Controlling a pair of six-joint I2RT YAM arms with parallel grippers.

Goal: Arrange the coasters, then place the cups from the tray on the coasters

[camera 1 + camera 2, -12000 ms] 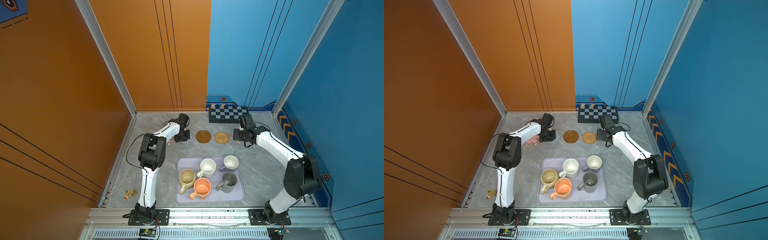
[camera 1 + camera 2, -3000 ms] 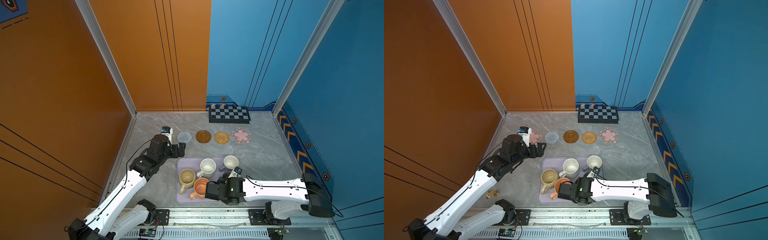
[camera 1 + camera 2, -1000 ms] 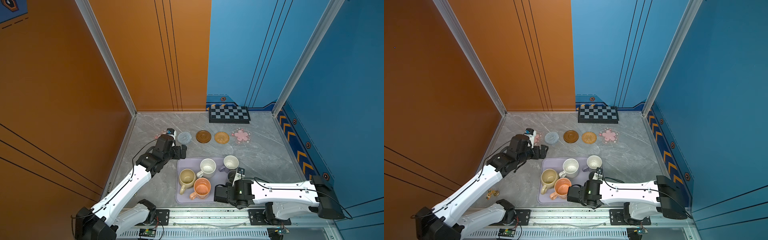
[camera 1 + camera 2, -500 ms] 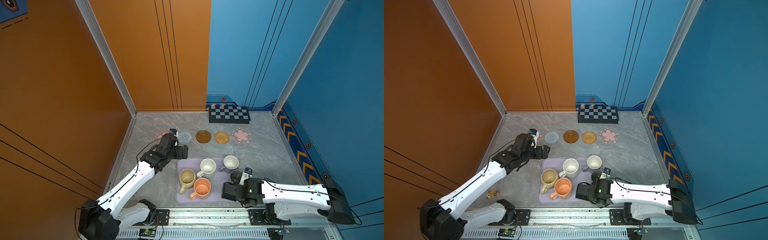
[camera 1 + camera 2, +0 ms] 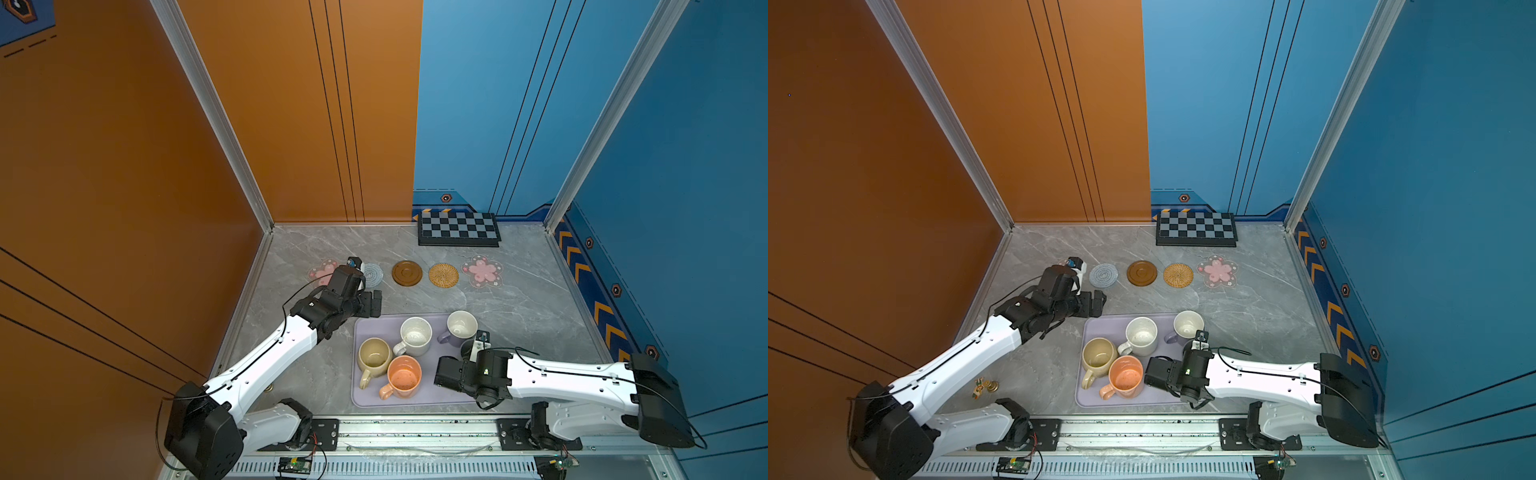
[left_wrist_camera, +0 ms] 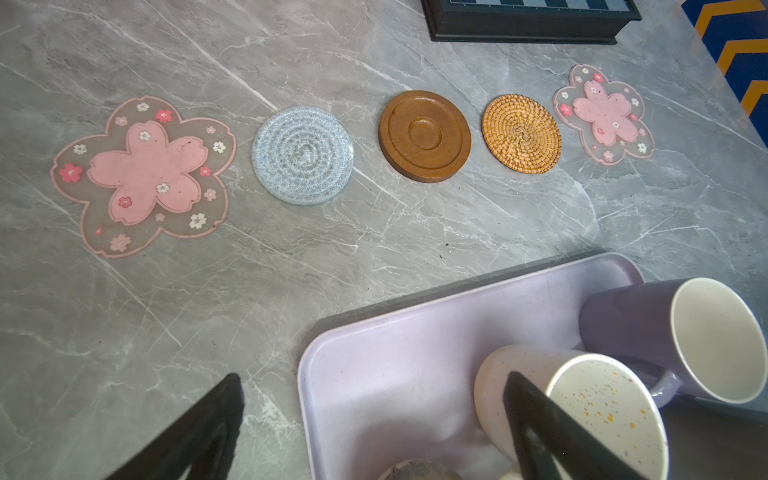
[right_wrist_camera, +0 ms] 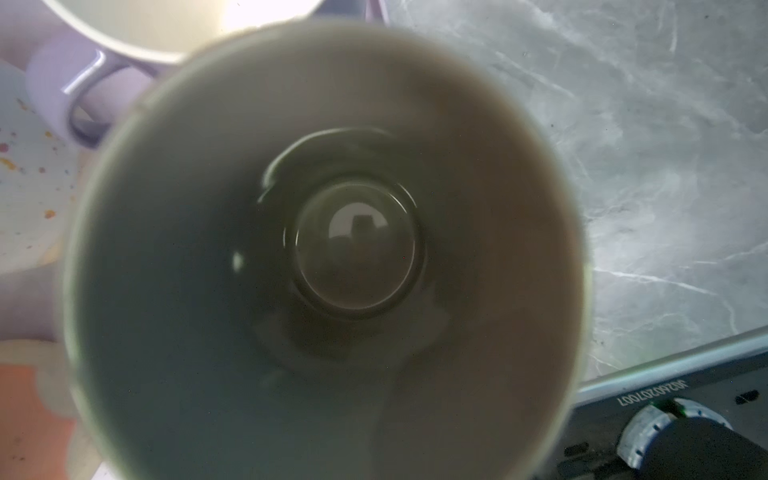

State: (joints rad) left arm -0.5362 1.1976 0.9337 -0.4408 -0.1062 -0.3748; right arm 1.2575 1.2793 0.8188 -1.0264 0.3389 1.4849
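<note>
I counted five coasters (image 6: 424, 135) in one row beyond the tray (image 5: 432, 399), four cups (image 5: 415, 334) standing clear on it, the fifth, grey cup (image 7: 324, 257) directly under my right gripper (image 5: 442, 374), its grip impossible to judge, my left gripper (image 5: 376, 303) spread wide, empty, by the tray's far-left corner.

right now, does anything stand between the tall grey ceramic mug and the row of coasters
Yes: the lavender mug with a white inside stands right beside the grey mug on the pale lavender tray, on the side facing the coaster row.
</note>
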